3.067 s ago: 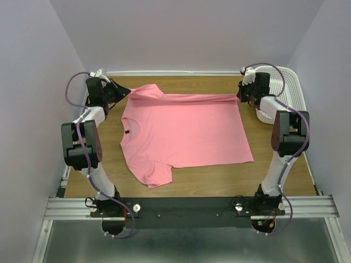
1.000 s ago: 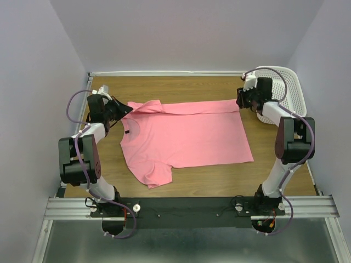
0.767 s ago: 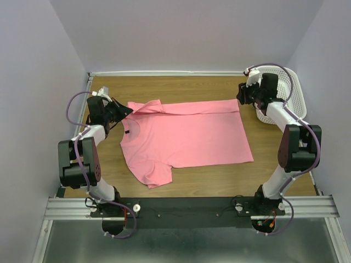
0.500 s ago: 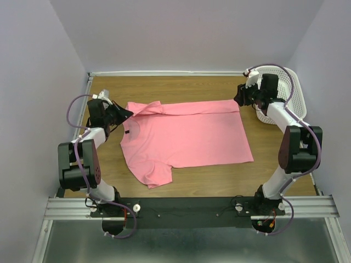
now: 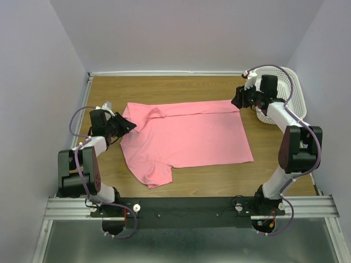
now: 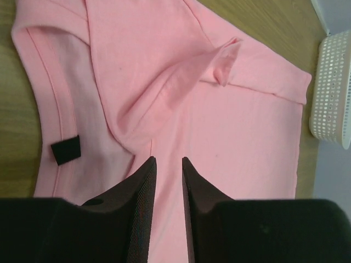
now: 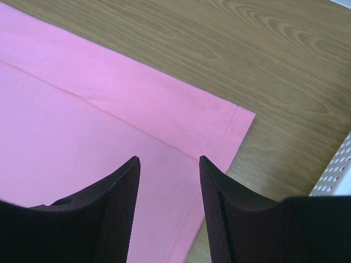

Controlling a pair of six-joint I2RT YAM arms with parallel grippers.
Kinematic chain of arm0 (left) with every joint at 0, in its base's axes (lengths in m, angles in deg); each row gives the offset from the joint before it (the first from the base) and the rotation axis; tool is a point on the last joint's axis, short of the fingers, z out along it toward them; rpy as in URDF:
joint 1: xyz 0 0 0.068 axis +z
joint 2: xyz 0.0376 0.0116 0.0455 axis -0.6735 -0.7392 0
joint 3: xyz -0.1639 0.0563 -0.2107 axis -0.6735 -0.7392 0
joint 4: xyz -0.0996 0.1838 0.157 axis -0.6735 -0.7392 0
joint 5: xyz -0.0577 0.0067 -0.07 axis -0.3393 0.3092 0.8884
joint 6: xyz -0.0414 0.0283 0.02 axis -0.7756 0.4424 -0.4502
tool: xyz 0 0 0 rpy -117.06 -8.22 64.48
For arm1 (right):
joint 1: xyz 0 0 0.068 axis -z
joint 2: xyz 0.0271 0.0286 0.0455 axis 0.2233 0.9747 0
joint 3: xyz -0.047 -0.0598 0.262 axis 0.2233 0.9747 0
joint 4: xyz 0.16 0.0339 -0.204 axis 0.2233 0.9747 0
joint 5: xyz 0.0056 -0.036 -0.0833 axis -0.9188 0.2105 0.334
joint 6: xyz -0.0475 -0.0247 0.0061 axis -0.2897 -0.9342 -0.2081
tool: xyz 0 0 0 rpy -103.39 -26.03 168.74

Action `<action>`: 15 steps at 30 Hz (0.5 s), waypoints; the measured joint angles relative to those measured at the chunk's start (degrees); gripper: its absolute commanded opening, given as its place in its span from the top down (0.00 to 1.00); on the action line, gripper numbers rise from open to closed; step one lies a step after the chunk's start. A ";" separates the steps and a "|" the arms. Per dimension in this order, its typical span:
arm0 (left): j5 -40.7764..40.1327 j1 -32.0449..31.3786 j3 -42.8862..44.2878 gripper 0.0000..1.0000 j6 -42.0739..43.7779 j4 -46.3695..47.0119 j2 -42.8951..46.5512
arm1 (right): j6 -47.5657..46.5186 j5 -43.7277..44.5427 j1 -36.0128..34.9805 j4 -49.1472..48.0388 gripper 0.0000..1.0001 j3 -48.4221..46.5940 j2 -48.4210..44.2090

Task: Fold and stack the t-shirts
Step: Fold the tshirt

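Well, nearest my end of the surface [image 5: 181, 87] the t-shirt [image 5: 186, 134] lies spread flat, its near sleeve [image 5: 156, 175] sticking out unfolded, well back from both claws.

The left claw [image 6: 168, 161] hangs low over the collar end. Its fingers are parted by a narrow gap, and I see nothing pinched between them. Just ahead of it the far sleeve [image 6: 225, 60] is turned in over the body and lies rumpled, with a ridge running back toward the fingertips. My worry is there: if I pull that claw away low, a fingertip could catch the ridge and drag the flap open again. If I press on with the wrinkle in place, the fold will likely come out crooked.

The right claw [image 7: 169, 161] stands half open and empty above the far hem corner [image 7: 236, 118], where the turned-in strip is much narrower. That uneven strip could skew the next fold. The white basket [image 5: 285, 82] sits just beside this claw, so a careless swing could knock it.

Writing: none readable. A small black tag [image 6: 66, 149] sits inside the neckline, left of the left claw, and looks blank. The cloth carries no print.
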 measured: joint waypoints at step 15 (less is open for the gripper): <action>-11.78 -15.41 28.11 0.40 20.74 -14.80 -6.01 | -4.07 -10.71 -8.15 9.42 0.42 -1.33 0.33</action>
